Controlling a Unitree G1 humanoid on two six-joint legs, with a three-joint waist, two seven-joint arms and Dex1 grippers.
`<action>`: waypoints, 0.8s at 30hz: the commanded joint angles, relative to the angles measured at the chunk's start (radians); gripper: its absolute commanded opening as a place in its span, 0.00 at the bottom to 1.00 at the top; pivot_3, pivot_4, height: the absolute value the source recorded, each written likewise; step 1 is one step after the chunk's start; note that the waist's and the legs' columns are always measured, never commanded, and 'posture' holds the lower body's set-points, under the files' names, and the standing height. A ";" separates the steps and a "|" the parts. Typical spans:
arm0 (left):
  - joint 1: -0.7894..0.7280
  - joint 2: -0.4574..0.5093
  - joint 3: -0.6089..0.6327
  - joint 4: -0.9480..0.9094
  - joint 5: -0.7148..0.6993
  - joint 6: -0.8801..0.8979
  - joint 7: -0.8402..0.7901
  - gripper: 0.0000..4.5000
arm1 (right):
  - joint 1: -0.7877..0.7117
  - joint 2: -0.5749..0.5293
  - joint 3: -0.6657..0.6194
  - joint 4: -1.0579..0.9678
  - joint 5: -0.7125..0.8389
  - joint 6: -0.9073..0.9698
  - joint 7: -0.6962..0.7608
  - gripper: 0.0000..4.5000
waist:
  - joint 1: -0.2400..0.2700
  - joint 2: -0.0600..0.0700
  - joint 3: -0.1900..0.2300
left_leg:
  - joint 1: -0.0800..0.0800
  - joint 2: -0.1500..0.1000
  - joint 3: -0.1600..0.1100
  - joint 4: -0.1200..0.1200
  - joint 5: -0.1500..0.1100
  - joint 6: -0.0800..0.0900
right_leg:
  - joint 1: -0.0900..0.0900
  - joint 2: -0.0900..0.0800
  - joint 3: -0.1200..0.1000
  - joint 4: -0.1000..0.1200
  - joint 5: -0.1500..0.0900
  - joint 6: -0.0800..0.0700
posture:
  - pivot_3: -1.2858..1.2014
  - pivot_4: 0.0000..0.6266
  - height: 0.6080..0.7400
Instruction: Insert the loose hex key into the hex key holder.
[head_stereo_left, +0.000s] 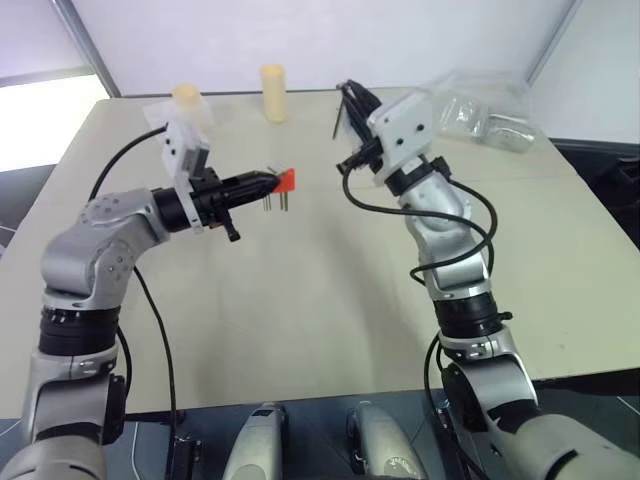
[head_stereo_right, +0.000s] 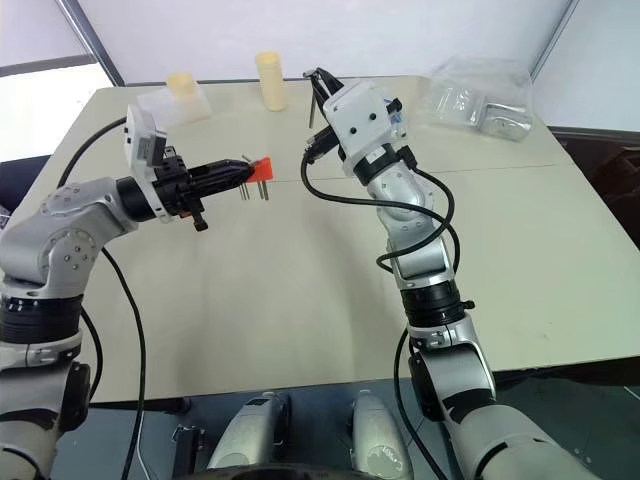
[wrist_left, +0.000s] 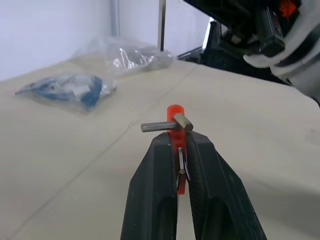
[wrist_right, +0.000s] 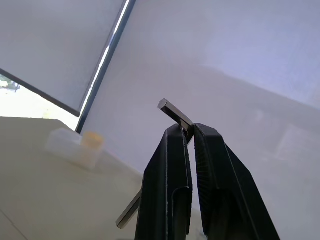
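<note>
Red holder (head_stereo_left: 285, 179) and hex key (wrist_right: 176, 113) (both aloft)

Beige table (head_stereo_left: 300, 320), 2 yellow cylinders (head_stereo_left: 273, 92), clear plastic bags (head_stereo_left: 485, 115)

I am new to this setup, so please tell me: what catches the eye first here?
The left tool holds the red hex key holder up above the beige table, its metal keys hanging down. Facing it, the right tool is shut on the loose hex key. Two pale cylinders stand at the far edge.
</note>
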 joint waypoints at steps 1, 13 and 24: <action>-0.023 -0.006 0.001 -0.009 0.012 -0.026 -0.004 0.00 | -0.035 0.007 0.010 -0.047 0.003 -0.010 -0.006 0.01 | -0.001 0.000 0.000 | 0.000 0.000 0.000 0.000 0.000 0.000 | 0.000 0.000 0.000 0.000 0.000 0.000 | 0.52 0.24 1.00; -0.044 -0.030 -0.010 0.023 0.043 -0.046 -0.020 0.00 | -0.041 0.005 0.060 -0.105 0.061 0.041 0.102 0.01 | -0.001 0.000 0.000 | 0.000 0.000 0.000 0.000 0.000 0.000 | 0.000 0.000 0.000 0.000 0.000 0.000 | 0.52 0.24 1.00; -0.059 -0.042 -0.008 0.031 0.055 -0.049 -0.026 0.00 | -0.028 -0.005 0.080 -0.113 0.063 0.050 0.141 0.01 | -0.001 0.000 0.000 | 0.000 0.000 0.000 0.000 0.000 0.000 | 0.000 0.000 0.000 0.000 0.000 0.000 | 0.52 0.24 1.00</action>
